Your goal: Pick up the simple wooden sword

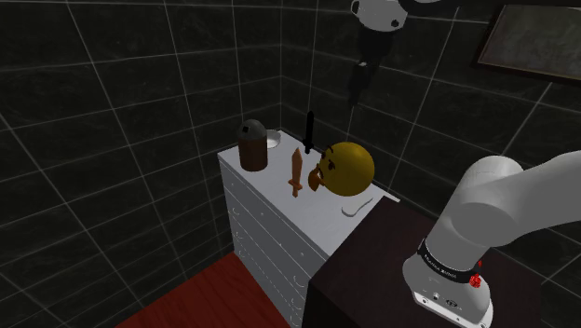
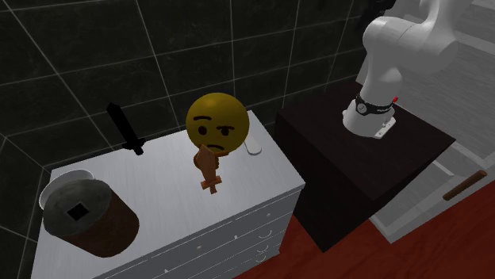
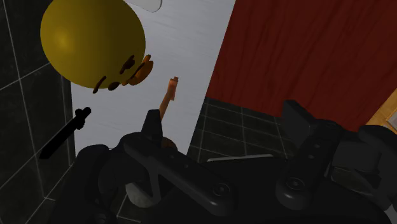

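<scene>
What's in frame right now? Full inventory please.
wooden sword: 1, brown, on the cabinet top beside the emoji ball
black sword: 1, black, by the tiled wall
emoji ball: 1, yellow with a brown hand, on the cabinet top
round container: 1, brown with a grey top, at the cabinet end far from the stand
dish: 1, white, behind the container
small item: 1, white, at the cabinet end near the stand
cabinet: 1, white, with drawers
floor: red
stand: 1, dark
arm: 1, white
gripper: 1, black, open, above the swords
</scene>
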`<state>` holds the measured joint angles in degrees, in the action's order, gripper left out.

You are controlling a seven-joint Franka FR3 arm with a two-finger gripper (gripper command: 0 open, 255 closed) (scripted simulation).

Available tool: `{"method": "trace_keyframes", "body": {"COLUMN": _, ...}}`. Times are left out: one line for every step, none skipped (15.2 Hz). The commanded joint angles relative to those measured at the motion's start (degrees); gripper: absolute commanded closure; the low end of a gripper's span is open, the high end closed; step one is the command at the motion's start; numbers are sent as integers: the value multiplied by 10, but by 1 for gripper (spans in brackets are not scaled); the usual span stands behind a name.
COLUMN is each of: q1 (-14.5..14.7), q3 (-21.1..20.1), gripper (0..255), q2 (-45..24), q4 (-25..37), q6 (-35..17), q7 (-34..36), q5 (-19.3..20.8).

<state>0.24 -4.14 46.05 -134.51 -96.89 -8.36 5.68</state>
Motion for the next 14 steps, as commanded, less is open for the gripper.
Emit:
{"method": "trace_keyframes", "body": {"q1": 0, "q3": 0, "gripper": 0, "q2": 0, "q4": 0, "q6": 0, "q7": 0, "q5": 0}}
{"method": "trace_keyframes", "body": {"q1": -2, "q3": 4, "gripper": 0, "q2": 3, "q4": -22, "q6": -24, "q7": 2, "q5": 0}}
{"method": "trace_keyframes", "body": {"q1": -4, "q3": 7, "gripper": 0, "q2": 5, "q4": -43, "q6": -49, "q7": 5, "q5": 1}}
{"method": "trace_keyframes", "body": {"q1": -5, "q3": 11, "gripper": 0, "q2": 6, "q4": -63, "q6": -74, "q7": 7, "q5": 2}}
{"method": "trace_keyframes", "body": {"q1": -8, "q3": 14, "gripper": 0, "q2": 6, "q4": -83, "q6": -99, "q7": 10, "q5": 3}}
{"method": "trace_keyframes", "body": {"q1": -10, "q3": 18, "gripper": 0, "q2": 4, "q4": -102, "q6": -125, "q7": 12, "q5": 4}}
{"method": "trace_keyframes", "body": {"q1": -12, "q3": 21, "gripper": 0, "q2": 2, "q4": -120, "q6": -152, "q7": 15, "q5": 5}}
{"method": "trace_keyframes", "body": {"q1": -15, "q3": 24, "gripper": 0, "q2": -2, "q4": -137, "q6": -178, "q7": 17, "q5": 6}}
{"method": "trace_keyframes", "body": {"q1": -17, "q3": 28, "gripper": 0, "q2": -8, "q4": -153, "q6": -206, "q7": 19, "q5": 7}}
{"method": "trace_keyframes", "body": {"q1": -20, "q3": 31, "gripper": 0, "q2": -15, "q4": -169, "q6": -234, "q7": 22, "q5": 8}}
{"method": "trace_keyframes", "body": {"q1": -23, "q3": 34, "gripper": 0, "q2": -23, "q4": -183, "q6": -262, "q7": 24, "q5": 10}}
{"method": "trace_keyframes", "body": {"q1": -26, "q3": 38, "gripper": 0, "q2": -33, "q4": -197, "q6": -292, "q7": 27, "q5": 11}}
{"method": "trace_keyframes", "body": {"q1": -29, "q3": 41, "gripper": 0, "q2": -45, "q4": -210, "q6": -321, "q7": 29, "q5": 13}}
{"method": "trace_keyframes", "body": {"q1": -33, "q3": 44, "gripper": 0, "q2": -59, "q4": -221, "q6": -352, "q7": 32, "q5": 14}}
